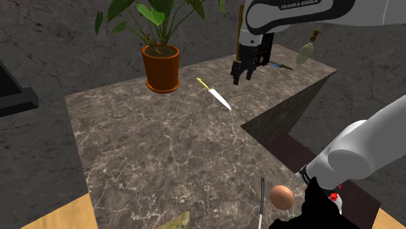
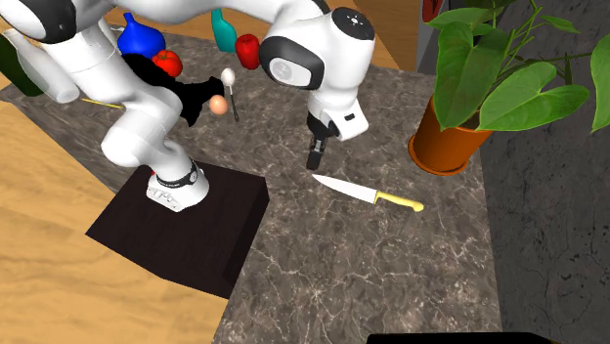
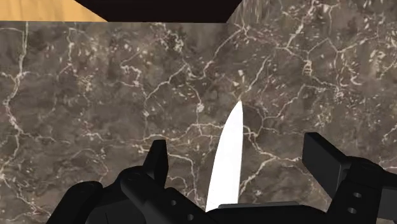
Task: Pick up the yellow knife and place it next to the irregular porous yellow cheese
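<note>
The dark veined table (image 1: 162, 149) bears the things. The white arm (image 1: 306, 16) reads "FRANKA EMIKA". Its end effector (image 1: 242, 78) hangs wide and empty over the blade tip of the yellow-handled knife (image 1: 215, 93), which lies flat near the plant pot (image 1: 161, 68).

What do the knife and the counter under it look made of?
Knife: plain white blade with no shine, maybe steel or ceramic, the look leaves it open; smooth yellow handle, probably plastic. Counter: dark brown stone, marble by its pale branching veins.
</note>
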Motion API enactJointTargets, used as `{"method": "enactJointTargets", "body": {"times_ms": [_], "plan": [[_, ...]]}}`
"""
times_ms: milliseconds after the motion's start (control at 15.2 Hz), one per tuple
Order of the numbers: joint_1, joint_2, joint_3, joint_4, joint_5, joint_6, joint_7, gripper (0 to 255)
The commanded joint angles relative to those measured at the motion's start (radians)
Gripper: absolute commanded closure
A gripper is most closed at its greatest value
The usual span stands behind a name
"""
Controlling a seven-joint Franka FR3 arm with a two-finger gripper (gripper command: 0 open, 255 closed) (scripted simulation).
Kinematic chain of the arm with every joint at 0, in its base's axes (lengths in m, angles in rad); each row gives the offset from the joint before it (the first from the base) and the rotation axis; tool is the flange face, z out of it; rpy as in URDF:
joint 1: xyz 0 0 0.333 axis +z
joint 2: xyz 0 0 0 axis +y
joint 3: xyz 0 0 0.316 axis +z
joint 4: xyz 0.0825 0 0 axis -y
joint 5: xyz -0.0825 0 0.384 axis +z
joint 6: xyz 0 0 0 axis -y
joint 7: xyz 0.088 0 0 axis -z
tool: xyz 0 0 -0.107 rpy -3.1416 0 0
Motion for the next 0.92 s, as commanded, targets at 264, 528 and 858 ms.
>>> {"method": "enactJointTargets", "body": {"times_ms": [264,528,858], "plan": [[0.012,0.235,0.018,0.187,-0.047,0.043,0.025,0],[0.025,0.4,0.023,0.35,-0.083,0.04,0.041,0],[0.048,0.619,0.022,0.6,-0.127,0.001,0.055,0]]}}
